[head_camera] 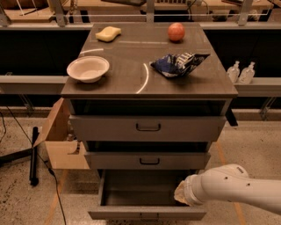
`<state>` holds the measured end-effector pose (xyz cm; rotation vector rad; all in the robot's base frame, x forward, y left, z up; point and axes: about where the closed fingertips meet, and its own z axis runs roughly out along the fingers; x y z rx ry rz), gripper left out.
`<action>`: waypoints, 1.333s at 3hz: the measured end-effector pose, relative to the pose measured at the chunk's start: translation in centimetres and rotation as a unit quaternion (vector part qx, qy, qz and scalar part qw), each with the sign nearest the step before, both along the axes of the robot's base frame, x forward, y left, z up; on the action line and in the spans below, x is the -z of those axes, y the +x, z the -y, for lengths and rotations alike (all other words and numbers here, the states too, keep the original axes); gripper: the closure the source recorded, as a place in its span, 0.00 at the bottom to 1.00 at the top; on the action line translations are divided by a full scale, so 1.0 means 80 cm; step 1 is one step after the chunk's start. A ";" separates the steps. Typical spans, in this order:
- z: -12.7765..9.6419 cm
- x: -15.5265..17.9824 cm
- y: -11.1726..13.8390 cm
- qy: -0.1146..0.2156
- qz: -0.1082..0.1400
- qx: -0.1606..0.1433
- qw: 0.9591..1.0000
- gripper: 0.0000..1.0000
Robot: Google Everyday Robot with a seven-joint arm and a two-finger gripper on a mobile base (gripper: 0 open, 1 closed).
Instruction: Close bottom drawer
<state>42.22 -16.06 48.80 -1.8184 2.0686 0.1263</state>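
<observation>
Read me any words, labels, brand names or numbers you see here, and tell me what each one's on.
Chip bag: white print, too blurred to read.
Two bottles: nothing legible, too small.
Open bottom drawer, and the gripper at its right side: no text.

Lab or workshop: grey metal drawer cabinet (pixel 149 83) on speckled floor (pixel 17 200), cardboard box (pixel 61 154), benches (pixel 131 4) behind, bottles (pixel 240 72) on ledge (pixel 263 85). Robot gripper (pixel 182 196) low, at bottom drawer (pixel 147 214) right side.
</observation>
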 end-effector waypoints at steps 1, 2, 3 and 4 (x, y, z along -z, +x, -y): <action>0.001 0.073 0.008 0.005 0.017 -0.011 1.000 1.00; -0.002 0.084 0.015 0.011 0.032 -0.013 0.999 1.00; -0.002 0.085 0.015 0.011 0.032 -0.013 0.999 1.00; 0.009 0.113 0.024 0.006 0.040 -0.020 0.999 1.00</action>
